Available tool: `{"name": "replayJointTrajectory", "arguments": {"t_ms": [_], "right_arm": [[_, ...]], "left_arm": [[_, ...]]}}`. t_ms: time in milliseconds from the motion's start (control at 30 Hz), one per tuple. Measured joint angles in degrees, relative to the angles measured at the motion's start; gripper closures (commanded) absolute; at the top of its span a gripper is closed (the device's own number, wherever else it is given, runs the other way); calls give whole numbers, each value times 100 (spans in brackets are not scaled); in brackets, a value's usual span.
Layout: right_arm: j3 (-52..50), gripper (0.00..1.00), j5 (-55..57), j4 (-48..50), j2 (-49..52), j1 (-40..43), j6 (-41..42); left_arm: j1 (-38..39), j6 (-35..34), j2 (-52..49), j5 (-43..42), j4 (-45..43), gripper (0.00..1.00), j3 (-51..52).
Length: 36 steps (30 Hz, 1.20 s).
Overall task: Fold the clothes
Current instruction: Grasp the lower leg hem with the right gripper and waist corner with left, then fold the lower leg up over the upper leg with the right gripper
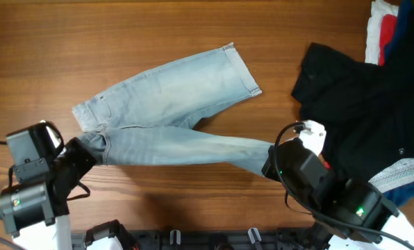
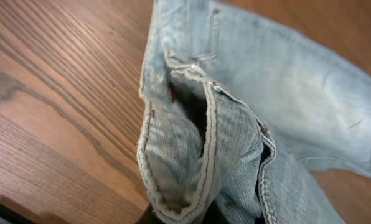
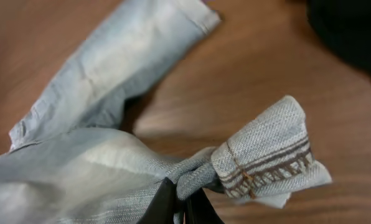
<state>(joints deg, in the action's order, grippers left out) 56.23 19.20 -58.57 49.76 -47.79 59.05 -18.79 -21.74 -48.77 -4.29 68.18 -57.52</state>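
Note:
The light blue denim jeans (image 1: 172,90) are held up over the wooden table, waistband to the left. One leg runs up-right to its cuffed hem (image 1: 243,69); the other stretches right. My left gripper (image 1: 89,149) is shut on the waistband corner; the left wrist view shows the bunched waistband (image 2: 192,143) over the barely visible dark fingers (image 2: 149,216). My right gripper (image 1: 271,165) is shut on the end of the lower leg. In the right wrist view its black fingers (image 3: 164,205) pinch the denim just behind the turned-up cuff (image 3: 269,162), lifted off the wood.
A black garment (image 1: 363,97) lies spread at the right, close to the right arm. Red, white and dark blue pieces (image 1: 387,28) are piled in the far right corner. A pale patterned cloth (image 1: 408,170) sits by the right edge.

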Motion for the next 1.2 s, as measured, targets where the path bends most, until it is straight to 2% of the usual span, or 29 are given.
{"name": "replayJointTrajectory", "arguments": {"t_ms": [67, 167, 300, 500, 633, 767, 867, 1033, 1200], "right_arm": [[356, 96, 66, 129, 284, 24, -531], [1134, 96, 83, 221, 1296, 291, -1377], [1963, 96, -118, 579, 2758, 881, -2345], [2118, 96, -1025, 1578, 3862, 1648, -3620], [2120, 96, -1349, 2055, 4293, 1757, -4446], [2140, 96, -1408, 2465, 4918, 1768, -4704], [2140, 96, -1408, 2944, 5237, 1781, -4741], [2142, 96, -1434, 3742, 5307, 1790, -4743], [2142, 96, -1515, 3866, 5316, 1790, -4743]], "left_arm": [[0, 0, 7, 52, 157, 96, -37], [0, -2, -90, 372, 254, 96, -37], [-31, -170, -293, 752, -197, 96, -37], [-98, -350, -1427, 898, -1099, 96, -46], [-98, -498, -2406, 1040, -1742, 96, -46], [-98, -540, -3040, 1113, -2417, 96, -46], [-98, -544, -3117, 1174, -2736, 96, -46], [-101, -544, -3123, 1307, -2892, 96, -46], [-98, -551, -3366, 1392, -3084, 96, -46]]}}
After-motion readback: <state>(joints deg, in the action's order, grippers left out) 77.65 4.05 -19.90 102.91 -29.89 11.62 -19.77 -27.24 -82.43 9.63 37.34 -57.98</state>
